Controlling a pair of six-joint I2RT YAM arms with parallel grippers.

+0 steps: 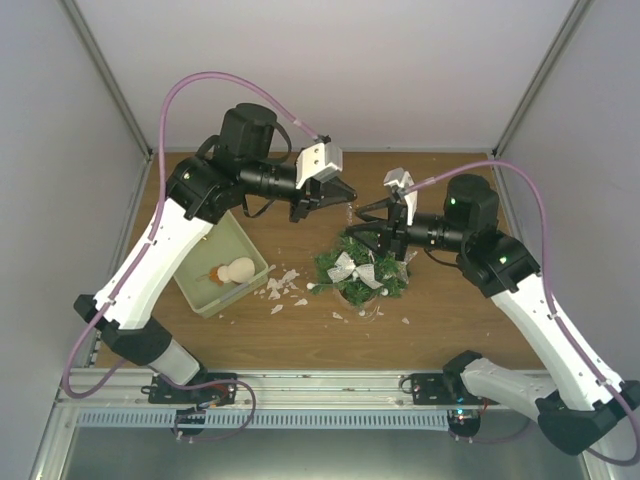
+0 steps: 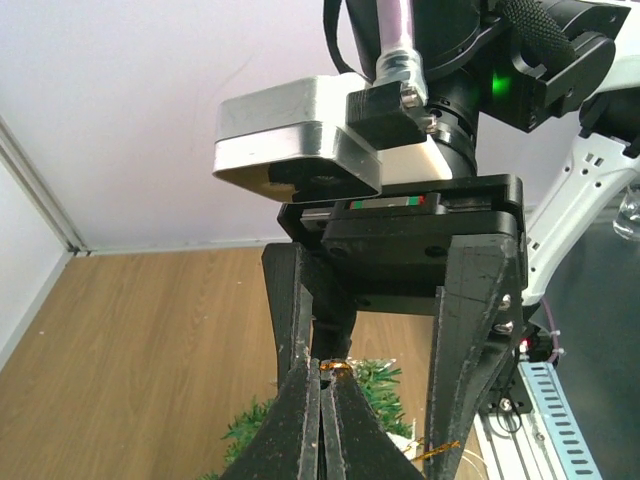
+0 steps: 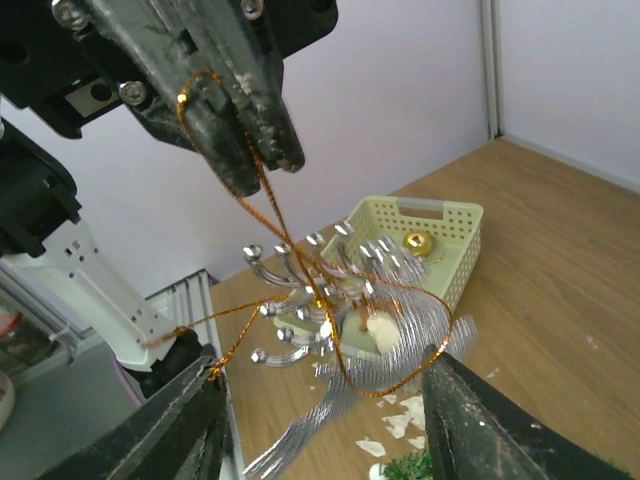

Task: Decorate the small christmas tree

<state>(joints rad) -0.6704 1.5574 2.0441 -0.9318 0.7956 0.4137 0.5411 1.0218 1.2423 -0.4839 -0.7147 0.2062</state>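
Gold cord (image 3: 264, 205) pinched between left fingers (image 3: 240, 130), ornament (image 3: 330, 300) dangling.

the left gripper (image 2: 320, 430), fingers pressed together, pinches a gold thread loop (image 2: 336, 369) just over the small christmas tree (image 2: 382, 385); above the tree, the right gripper (image 2: 385, 345) hangs with jaws apart.
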